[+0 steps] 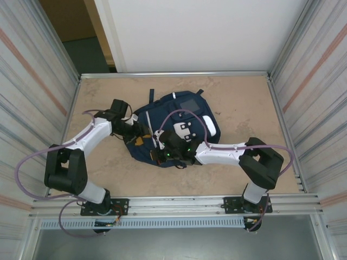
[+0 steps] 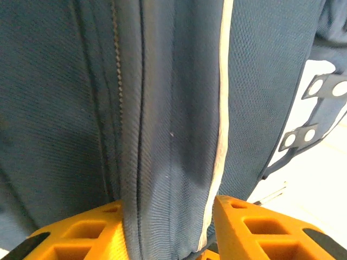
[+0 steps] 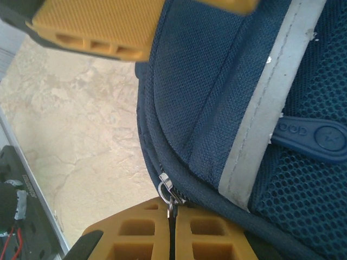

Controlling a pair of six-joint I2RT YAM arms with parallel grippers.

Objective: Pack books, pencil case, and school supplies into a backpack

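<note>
Closest to the lens in the right wrist view, at the bottom edge of the frame, the right gripper [image 3: 172, 208] has its two orange fingers [image 3: 135, 230] clenched together. A small metal zip pull [image 3: 167, 188] is nipped in the seam between them. Across the upper left of that frame lies one more orange block [image 3: 97, 27], ribbed on top, touching the navy fabric of the backpack [image 3: 206, 81]. To the left of the bag I see the bare mottled table [image 3: 81, 135].

In the left wrist view the left gripper [image 2: 171, 216] sits at the bottom edge. Its fingers [image 2: 81, 233] are spread apart, closing, with a raised fold of bag fabric between them that brushes both inner faces. One line of zip teeth [image 2: 116, 81] runs down the upper left of the frame. One pale stripe [image 2: 221, 108] runs down the middle and reaches the right finger.

From above I count one backpack [image 1: 179, 108], lying flat in the middle of the frame on the table [image 1: 244, 108]. Two arms reach in over its lower left part: the left gripper [image 1: 142, 131] at the bag's left edge, the right gripper [image 1: 162, 151] just below it. Two purple cables [image 1: 32, 157] loop off the arms.

The bag is navy mesh-weave. It has one grey band [image 3: 271, 97], one blue rubber tab [image 3: 314, 138] stamped with a star, and a white patch [image 2: 309, 124] carrying two dark riveted tabs [image 2: 325, 86].
</note>
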